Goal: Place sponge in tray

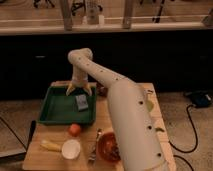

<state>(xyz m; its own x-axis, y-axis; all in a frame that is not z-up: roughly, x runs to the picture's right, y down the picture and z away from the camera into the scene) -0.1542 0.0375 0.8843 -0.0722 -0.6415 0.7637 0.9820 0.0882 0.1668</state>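
Observation:
The dark green tray [56, 111] sits at the left back of the wooden table. The blue-grey sponge [81, 102] lies inside the tray near its right rim. My gripper [79, 91] hangs just above the sponge, at the tray's back right, its yellowish fingers [71, 89] spread apart. The sponge sits below and between them, apparently free of them. My white arm reaches in from the lower right.
An orange fruit [75, 129] lies in front of the tray. A white round cup [71, 148] and a yellowish item [49, 145] are at the front left. A reddish-orange bowl [107, 145] and a utensil [94, 146] lie by my arm.

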